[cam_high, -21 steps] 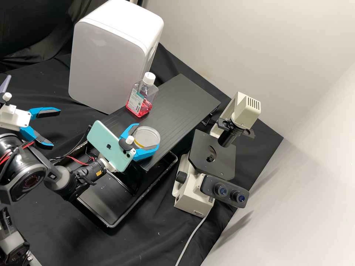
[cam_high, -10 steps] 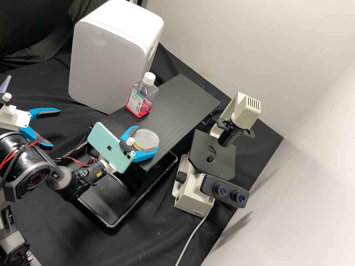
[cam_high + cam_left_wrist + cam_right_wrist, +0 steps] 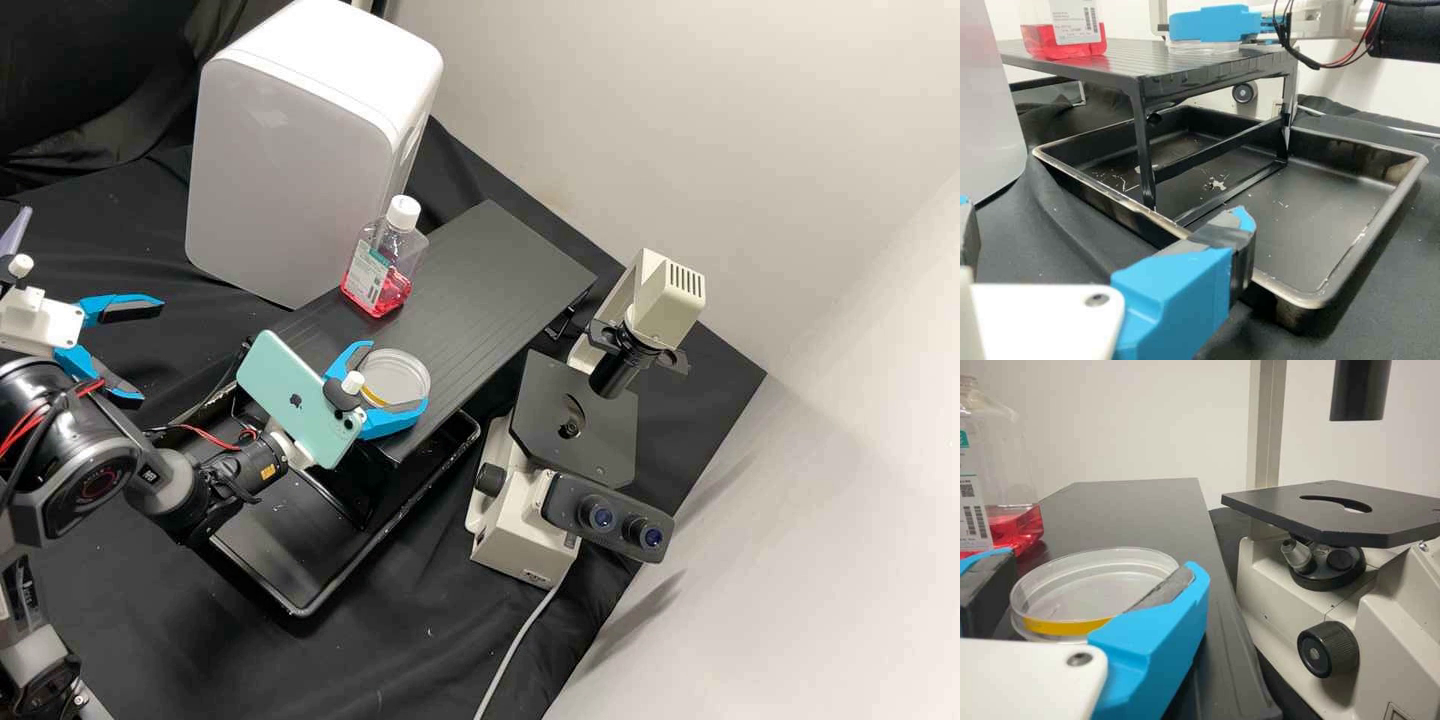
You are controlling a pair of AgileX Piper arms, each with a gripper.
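A clear petri dish [image 3: 392, 365] with a yellow band on its side [image 3: 1072, 592] sits at the near end of a black raised platform [image 3: 490, 270]. My right gripper [image 3: 398, 376] [image 3: 1099, 574] is shut on it, one blue finger pressed to each side of the rim. A mint-green camera block is mounted on that wrist. My left gripper [image 3: 140, 345] [image 3: 1102, 225] hangs open and holds nothing. It is at the far left above the black cloth, facing the black tray [image 3: 1365, 255] under the platform.
A bottle of red liquid [image 3: 380, 265] stands on the platform behind the dish, next to a big white box [image 3: 300, 140]. A white microscope [image 3: 580, 470] with a black stage [image 3: 1335, 510] stands to the right of the platform. The tray [image 3: 300, 570] lies beneath.
The right gripper's fingers have drawn in on the petri dish, and the dish has shifted slightly toward the arm. The left arm has sunk a little.
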